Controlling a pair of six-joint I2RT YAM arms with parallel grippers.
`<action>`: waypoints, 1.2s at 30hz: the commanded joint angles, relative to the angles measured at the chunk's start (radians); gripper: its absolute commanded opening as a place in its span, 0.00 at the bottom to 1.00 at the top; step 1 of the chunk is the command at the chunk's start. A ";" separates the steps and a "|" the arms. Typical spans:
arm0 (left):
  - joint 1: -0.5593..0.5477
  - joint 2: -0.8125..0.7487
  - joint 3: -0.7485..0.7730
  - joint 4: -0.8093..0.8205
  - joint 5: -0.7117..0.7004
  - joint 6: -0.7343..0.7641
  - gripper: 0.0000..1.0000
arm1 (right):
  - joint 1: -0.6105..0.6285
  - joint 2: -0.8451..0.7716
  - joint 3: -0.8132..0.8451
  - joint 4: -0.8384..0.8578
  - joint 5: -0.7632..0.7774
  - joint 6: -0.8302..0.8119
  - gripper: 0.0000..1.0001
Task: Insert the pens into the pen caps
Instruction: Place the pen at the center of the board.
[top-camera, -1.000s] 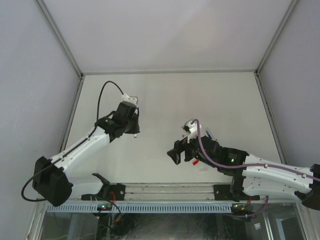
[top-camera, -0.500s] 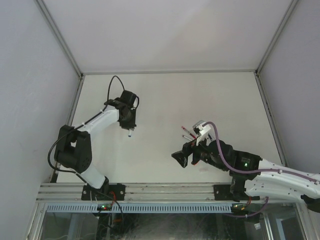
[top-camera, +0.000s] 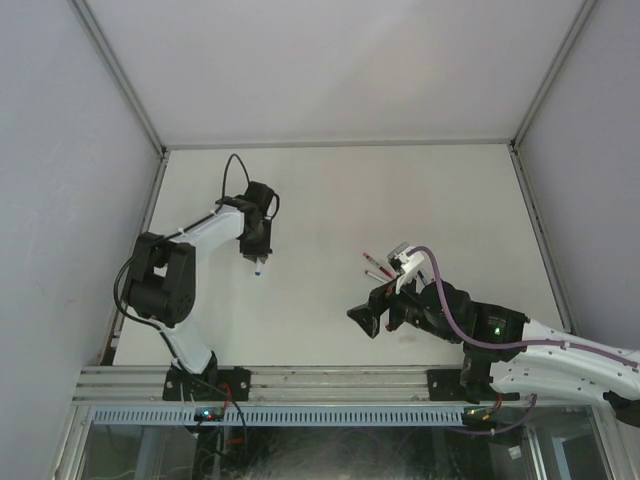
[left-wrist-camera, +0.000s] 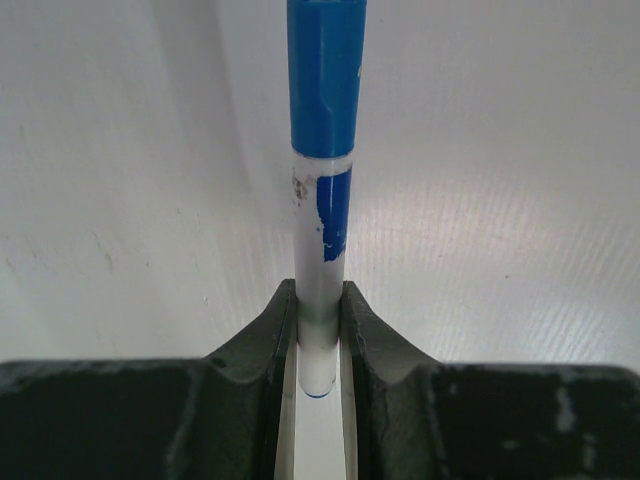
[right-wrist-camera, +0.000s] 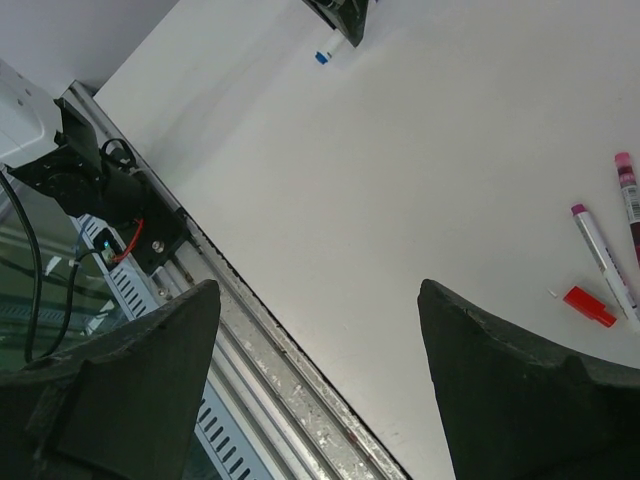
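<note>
My left gripper (left-wrist-camera: 319, 290) is shut on a pen (left-wrist-camera: 322, 200) with a white barrel and a long blue far end, which points away from the wrist. In the top view that left gripper (top-camera: 257, 255) hangs over the table's left middle, with the pen's blue tip (top-camera: 259, 270) below it. My right gripper (right-wrist-camera: 318, 290) is open and holds nothing, above the table's near edge (top-camera: 372, 318). Two pens (top-camera: 376, 266) lie just beyond it: one with a magenta end (right-wrist-camera: 598, 250) and one with a pink-red end (right-wrist-camera: 629, 195). A red pen cap (right-wrist-camera: 588, 305) lies beside them.
A metal rail (top-camera: 330, 380) and a slotted cable duct (top-camera: 330, 414) run along the table's near edge under the right gripper. Grey walls (top-camera: 60, 200) enclose the table on the left, right and back.
The left arm has folded back toward its base and turned its gripper, which still holds the pen. The right gripper has drawn a little right and nearer, uncovering more of the two pens.
</note>
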 joint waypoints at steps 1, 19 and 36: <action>0.017 0.014 0.042 0.050 -0.014 0.013 0.08 | 0.002 -0.002 0.001 0.013 -0.007 -0.017 0.79; 0.042 0.087 0.025 0.078 0.003 0.002 0.19 | 0.002 -0.050 0.001 -0.036 0.015 -0.005 0.77; 0.044 0.016 -0.004 0.093 -0.014 -0.006 0.34 | 0.003 -0.066 0.001 -0.086 0.101 0.018 0.77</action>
